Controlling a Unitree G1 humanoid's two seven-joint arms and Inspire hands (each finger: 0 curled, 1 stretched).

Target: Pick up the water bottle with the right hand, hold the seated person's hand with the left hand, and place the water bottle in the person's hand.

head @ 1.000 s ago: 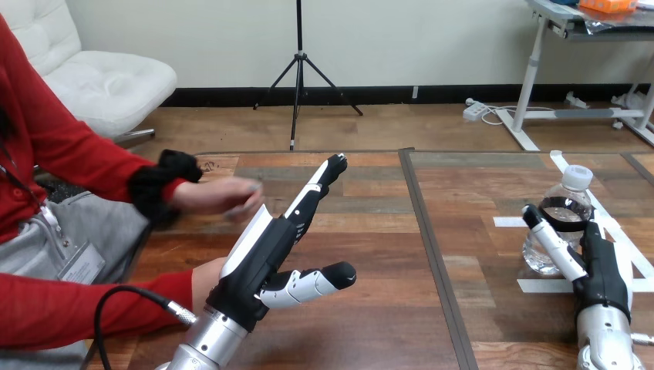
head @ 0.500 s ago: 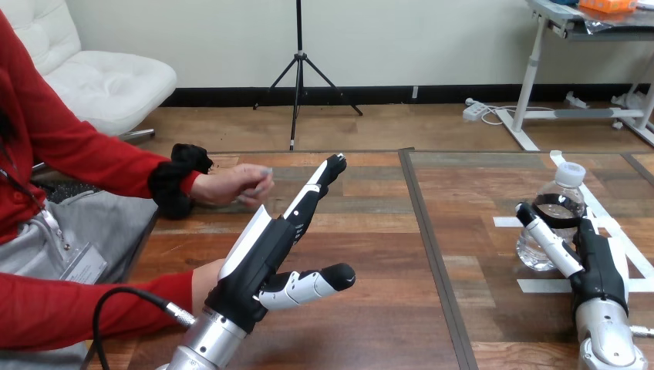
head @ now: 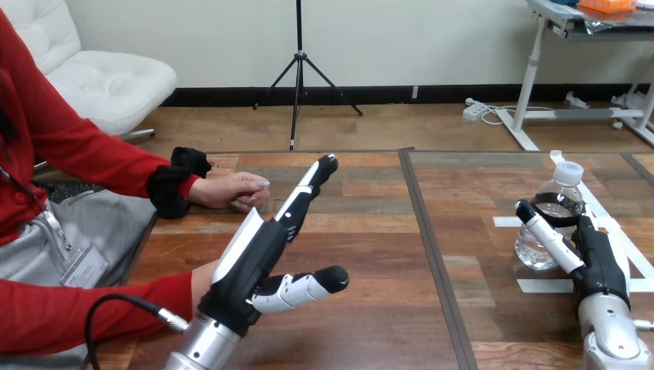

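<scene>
Left hand (head: 248, 266) outstretched, right hand (head: 601, 266) upright, uncurled

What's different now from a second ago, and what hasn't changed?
The water bottle and the right hand beside it slid slightly toward the view's left. The left hand drifted a little left and lower. The person's hand edged slightly up the view. Otherwise as before: the left hand stays open and apart from the person's hand, and the water bottle still stands on the table.

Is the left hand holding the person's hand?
No: the left hand has straight fingers beside the person's hand, not curled round it.
</scene>
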